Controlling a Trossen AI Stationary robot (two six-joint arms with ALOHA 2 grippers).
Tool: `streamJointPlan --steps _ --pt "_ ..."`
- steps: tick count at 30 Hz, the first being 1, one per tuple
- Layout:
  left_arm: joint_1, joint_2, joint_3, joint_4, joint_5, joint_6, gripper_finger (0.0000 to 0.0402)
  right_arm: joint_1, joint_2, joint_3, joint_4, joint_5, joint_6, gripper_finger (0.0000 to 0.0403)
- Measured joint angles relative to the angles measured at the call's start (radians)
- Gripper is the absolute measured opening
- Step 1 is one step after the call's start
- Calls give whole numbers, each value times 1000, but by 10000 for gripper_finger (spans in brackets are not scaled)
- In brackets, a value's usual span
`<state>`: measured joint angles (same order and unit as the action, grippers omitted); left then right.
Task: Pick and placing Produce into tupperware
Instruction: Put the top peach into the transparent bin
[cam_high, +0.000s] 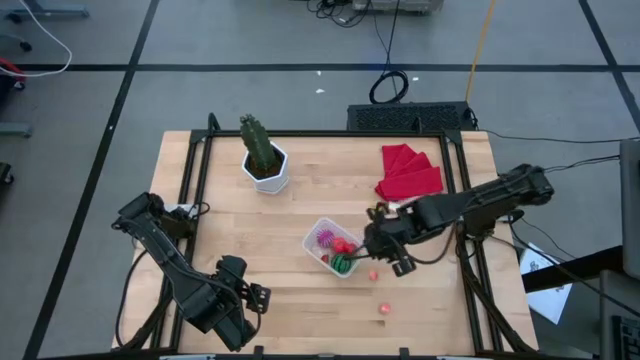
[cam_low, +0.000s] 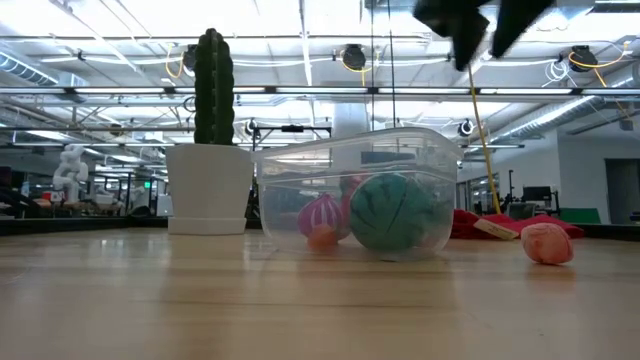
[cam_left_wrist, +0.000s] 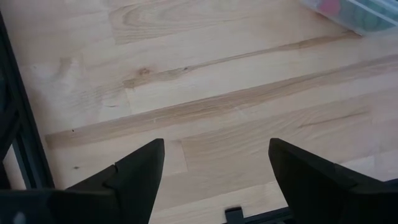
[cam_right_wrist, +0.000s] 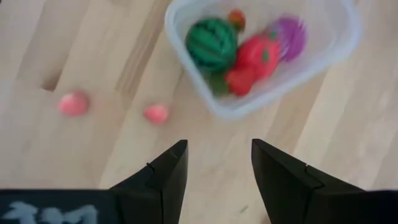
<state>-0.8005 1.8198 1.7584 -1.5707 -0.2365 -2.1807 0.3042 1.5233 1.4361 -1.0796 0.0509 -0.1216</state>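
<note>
Pale wooden boards form the table (cam_high: 300, 200), which stands on a grey floor crossed by dark lines. Near the middle of the table, a little toward the right edge, sits a small clear plastic tub (cam_high: 333, 247) with rounded corners. Inside it lie a green striped melon (cam_right_wrist: 212, 43), a purple ridged piece (cam_right_wrist: 289, 36), a red tomato-like piece (cam_right_wrist: 259, 53) and a smaller red piece (cam_right_wrist: 239, 81), all crowded together; a small orange-red bit (cam_right_wrist: 236, 17) lies by the melon at the tub's wall.

Two pink berries remain on the bare wood outside the tub. One berry (cam_high: 373, 275) lies just beside the tub, on its side toward the front edge. The other berry (cam_high: 384, 309) lies farther off, closer to the front edge.

Right gripper (cam_high: 383, 252) hangs above the table just beside the tub, on the tub's right-edge side and near the closer berry. Its two dark fingers (cam_right_wrist: 165, 177) are spread apart with nothing between them.

Left gripper (cam_high: 255, 298) waits near the front edge, toward the left corner, its fingers (cam_left_wrist: 140, 171) also spread wide over bare wood.

Toward the back edge stands a tall green cactus (cam_high: 259, 143) in a white pot (cam_high: 270, 172). A red cloth (cam_high: 408, 170) lies near the back right corner.
</note>
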Motion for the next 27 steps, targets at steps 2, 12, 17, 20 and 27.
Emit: streamJointPlan --steps 2,12,17,20,27 --pt "0 0 0 0 0 -5 292 15 -19 -38 -13 0 93 169" --pt "17 0 0 -1 9 -24 292 60 -29 -266 144 -35 375 169" --pt "41 0 0 0 47 10 292 61 -29 -312 289 -111 477 169" --pt "53 -7 0 0 81 42 292 67 -29 -316 352 -128 535 169" --pt "37 -40 0 1 85 119 292 102 -29 -316 461 -134 640 169"
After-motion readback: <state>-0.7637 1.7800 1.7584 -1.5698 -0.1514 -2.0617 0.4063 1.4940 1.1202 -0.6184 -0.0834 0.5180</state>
